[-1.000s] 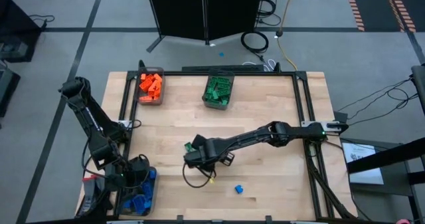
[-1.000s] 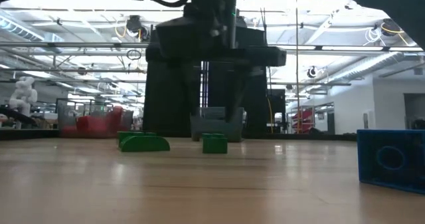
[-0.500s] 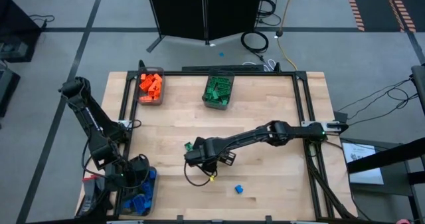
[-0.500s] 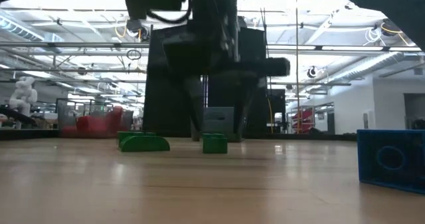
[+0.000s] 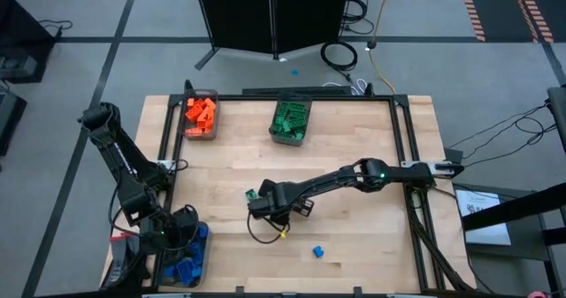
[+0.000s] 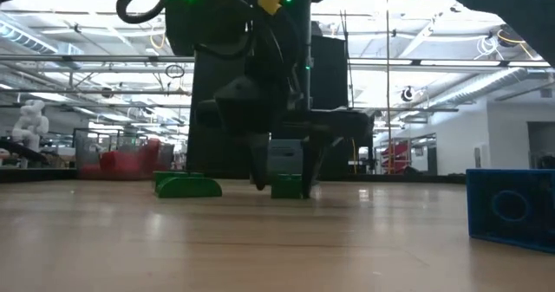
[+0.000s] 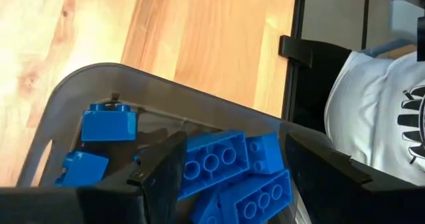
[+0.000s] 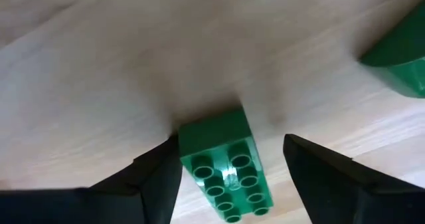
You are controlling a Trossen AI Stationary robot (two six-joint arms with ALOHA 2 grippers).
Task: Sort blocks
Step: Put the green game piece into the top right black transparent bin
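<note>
Pale wooden table (image 5: pixel 354 156) inside a black frame, grey floor all round, dark cabinet beyond the far edge. Near the far edge, a bin of orange blocks (image 5: pixel 201 112) and, to its right, a bin of green blocks (image 5: pixel 291 119). At the near left corner, a bin of blue blocks (image 7: pixel 229 161), with the left gripper (image 7: pixel 229 171) hanging just above it, fingers apart, nothing between them.

Reaching in from the right edge to mid-table, the right arm, its right gripper (image 8: pixel 229 164) down at the tabletop. Fingers spread wide on either side of a green block (image 8: pixel 224 161), studs up, lying flat on the wood; one finger looks close against the block, the other clearly apart from it, so not clamped. Low view: fingertips down at table level around this same block. Just beside it, a second green block (image 6: pixel 188 185) with a rounded top, loose on the table. Nearer the front edge, a single blue block (image 5: pixel 317 252) lying alone, well apart from the bins.
</note>
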